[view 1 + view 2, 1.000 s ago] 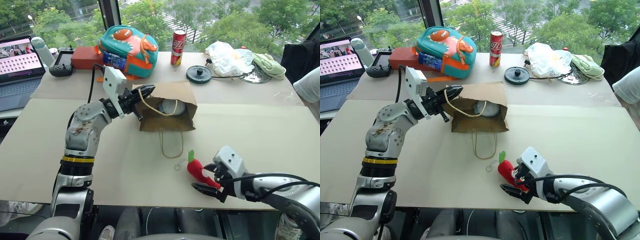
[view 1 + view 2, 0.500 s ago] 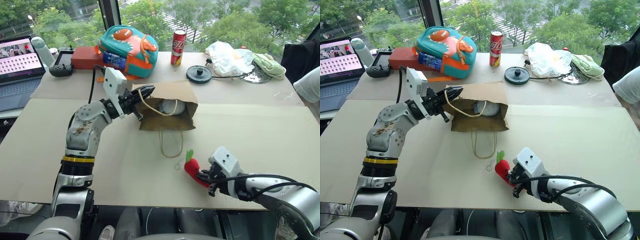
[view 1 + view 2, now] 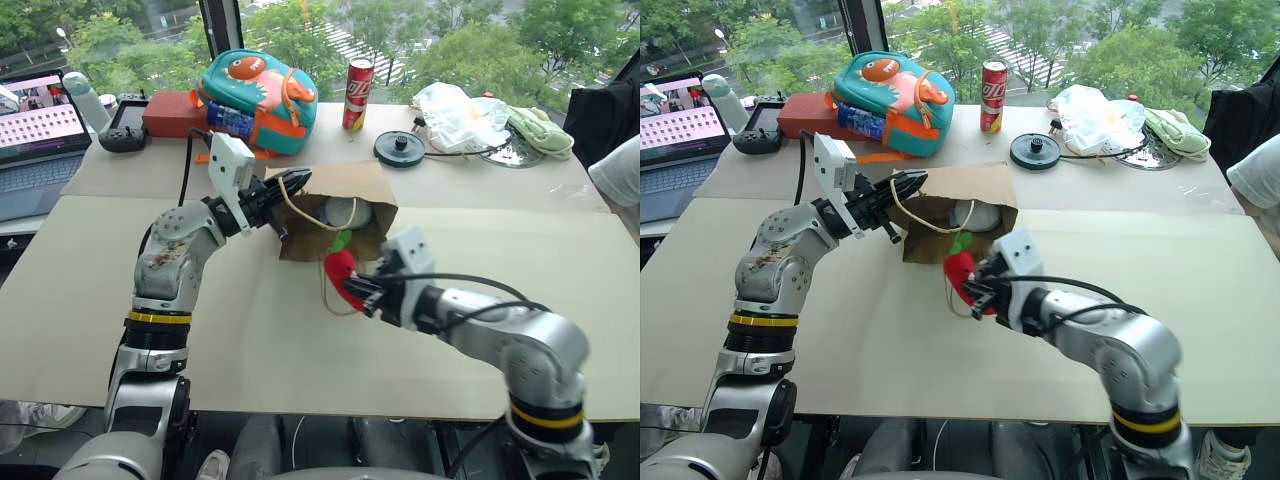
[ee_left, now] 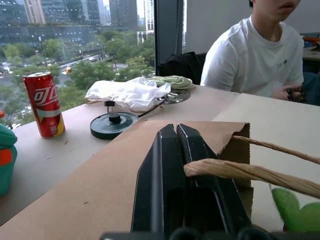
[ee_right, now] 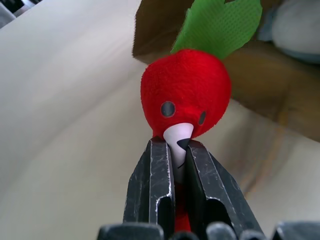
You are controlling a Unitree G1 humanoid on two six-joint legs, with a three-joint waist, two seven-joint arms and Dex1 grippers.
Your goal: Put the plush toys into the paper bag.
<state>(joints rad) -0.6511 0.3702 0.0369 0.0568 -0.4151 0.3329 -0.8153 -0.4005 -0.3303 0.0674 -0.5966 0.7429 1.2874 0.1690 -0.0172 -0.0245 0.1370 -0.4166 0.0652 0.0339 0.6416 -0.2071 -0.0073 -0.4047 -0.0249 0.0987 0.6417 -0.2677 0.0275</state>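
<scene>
**Chili held at the bag's mouth**

The right fingers [image 3: 352, 293] pinch the red chili [image 3: 340, 268] low on its body, and its green stem [image 5: 216, 25] points away from them toward the bag [image 3: 340, 215]. In the right wrist view the two black fingers sit close together with the toy's white mark squeezed between them, and the red head bulges just past their tips. The chili is off the bench [image 3: 300, 350], just in front of the bag's open mouth, with the stem at the brown lower lip.

Beyond the chili, inside the bag, lies the grey toy [image 3: 342, 211], pale and rounded, well past the right fingers' tips.

The bag lies on its side on the bench with its mouth open. One cord handle [image 3: 330, 300] trails loose on the bench under the chili. The left fingers [image 3: 283, 190] are pressed together at the bag's upper rim, pinching the other handle [image 4: 235, 170], which crosses them in the left wrist view and runs off to one side.

Farther past the left fingers stand a red can [image 4: 45, 104], a black disc [image 4: 112, 124] and a white plastic bag [image 4: 132, 92]. A dinosaur backpack [image 3: 258, 90] sits beyond the left arm. A person in a white shirt [image 4: 255, 55] sits at the bench's right edge.
</scene>
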